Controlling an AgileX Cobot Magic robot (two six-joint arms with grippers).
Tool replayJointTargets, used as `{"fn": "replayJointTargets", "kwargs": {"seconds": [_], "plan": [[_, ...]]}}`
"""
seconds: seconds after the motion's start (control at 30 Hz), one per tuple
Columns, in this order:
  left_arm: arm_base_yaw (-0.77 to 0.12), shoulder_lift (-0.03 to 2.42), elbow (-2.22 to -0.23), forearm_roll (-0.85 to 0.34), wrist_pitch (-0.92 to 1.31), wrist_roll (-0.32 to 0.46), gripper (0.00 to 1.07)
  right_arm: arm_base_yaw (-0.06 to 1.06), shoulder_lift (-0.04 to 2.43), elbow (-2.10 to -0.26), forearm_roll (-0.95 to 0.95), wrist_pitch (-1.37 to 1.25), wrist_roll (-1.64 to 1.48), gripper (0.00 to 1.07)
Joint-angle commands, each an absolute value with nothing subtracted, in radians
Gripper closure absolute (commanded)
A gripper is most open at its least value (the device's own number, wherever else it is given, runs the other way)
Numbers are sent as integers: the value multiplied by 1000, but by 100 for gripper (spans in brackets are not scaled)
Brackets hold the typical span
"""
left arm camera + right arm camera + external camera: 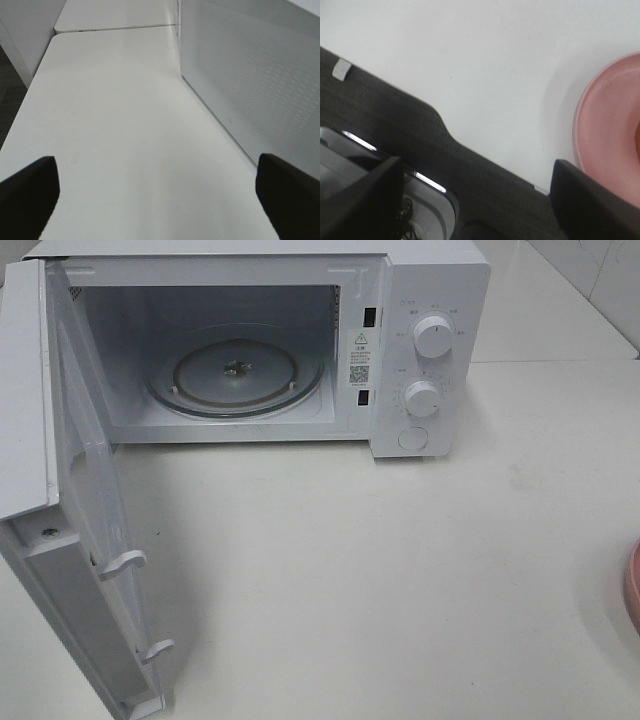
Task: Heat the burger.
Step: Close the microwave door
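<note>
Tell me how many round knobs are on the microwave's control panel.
2: the upper knob sits near the panel's top, the lower knob directly beneath it.

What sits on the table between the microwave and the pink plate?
Nothing: in the exterior high view only bare white table lies between the microwave and the pink plate at the right edge.

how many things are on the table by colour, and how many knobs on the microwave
white: 1, the microwave, door swung open, glass turntable empty
pink: 1, the plate, only its rim showing at the right edge of the high view
knobs: 2, upper and lower
total: 2 things on the table, 2 knobs
</note>
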State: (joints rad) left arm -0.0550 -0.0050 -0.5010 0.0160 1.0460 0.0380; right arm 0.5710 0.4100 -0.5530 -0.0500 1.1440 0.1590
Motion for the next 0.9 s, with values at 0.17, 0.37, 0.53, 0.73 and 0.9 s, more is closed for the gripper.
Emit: {"fn": "replayJointTargets", "kwargs": {"seconds": [0.17, 0.37, 0.53, 0.73, 0.9], "plan": [[-51, -26, -498, 20, 1038, 38, 7, 390, 201, -545, -55, 1089, 131, 31], [-51, -26, -498, 20, 1038, 38, 7, 252, 61, -521, -48, 1055, 53, 31], [-51, -26, -498, 20, 1038, 38, 7, 155, -31, -509, -41, 1035, 49, 31], [-51, -25, -498, 21, 1038, 38, 7, 109, -30, -509, -41, 1036, 48, 31], [-51, -25, -498, 21, 1038, 38, 7, 109, -30, -509, -41, 1036, 48, 31]]}}
